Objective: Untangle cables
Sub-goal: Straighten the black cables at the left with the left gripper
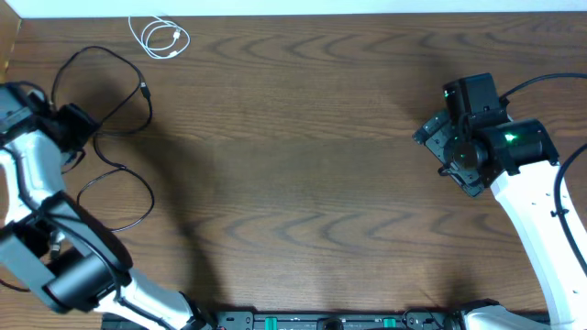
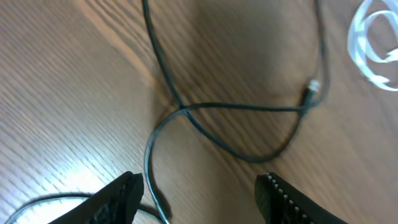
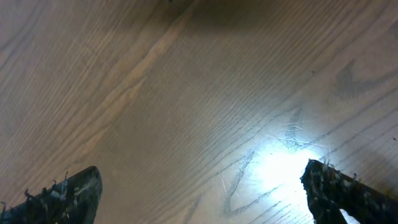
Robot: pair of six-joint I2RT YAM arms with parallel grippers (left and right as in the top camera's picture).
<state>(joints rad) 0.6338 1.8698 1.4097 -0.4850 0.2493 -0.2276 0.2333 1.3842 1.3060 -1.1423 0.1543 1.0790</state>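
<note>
Two thin black cables (image 1: 117,110) lie looped and crossed at the table's far left. In the left wrist view they cross (image 2: 183,111), and one end plug (image 2: 310,93) shows. The short white cable (image 1: 158,37) lies coiled at the back left, apart from them; it also shows in the left wrist view (image 2: 373,43). My left gripper (image 2: 199,199) is open well above the table, with a black cable strand on the table below its empty fingers. In the overhead view it is at the far left (image 1: 78,128). My right gripper (image 3: 199,193) is open and empty over bare wood at the right (image 1: 440,137).
The brown wooden table (image 1: 312,165) fills the view. A thicker black cord (image 1: 541,84) runs from the right arm. A black rail (image 1: 330,321) lies along the front edge. A white wall borders the back.
</note>
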